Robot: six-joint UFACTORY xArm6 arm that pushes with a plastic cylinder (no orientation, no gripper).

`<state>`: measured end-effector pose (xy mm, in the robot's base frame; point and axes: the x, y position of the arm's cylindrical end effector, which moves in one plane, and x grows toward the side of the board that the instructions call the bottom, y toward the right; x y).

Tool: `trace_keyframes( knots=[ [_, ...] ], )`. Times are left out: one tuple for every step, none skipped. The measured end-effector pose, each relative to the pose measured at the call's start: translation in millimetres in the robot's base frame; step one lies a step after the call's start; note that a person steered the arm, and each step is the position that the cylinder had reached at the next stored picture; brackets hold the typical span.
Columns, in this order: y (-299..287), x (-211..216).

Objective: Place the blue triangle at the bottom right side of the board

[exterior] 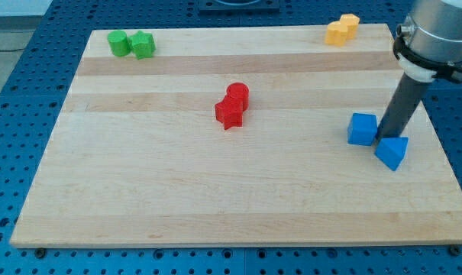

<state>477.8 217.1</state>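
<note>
The blue triangle point(392, 152) lies on the wooden board point(215, 191) at the view's right, about mid-height. A blue cube point(362, 129) sits just to its upper left. My tip point(385, 138) is down on the board between the two, touching the triangle's upper edge and right beside the cube's right side. The dark rod rises from there to the arm's grey wrist at the view's top right.
Two red blocks point(232, 105) sit touching near the board's centre. Two green blocks point(131, 43) sit at the top left corner. Two yellow blocks point(341, 30) sit at the top right. The board's right edge point(444, 153) is close to the triangle.
</note>
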Motion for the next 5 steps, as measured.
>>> trace_keyframes(
  knots=[
    [0.0,19.2],
    [0.0,38.2],
    [0.0,51.7],
    [14.0,46.6],
    [50.7,20.8]
  ],
)
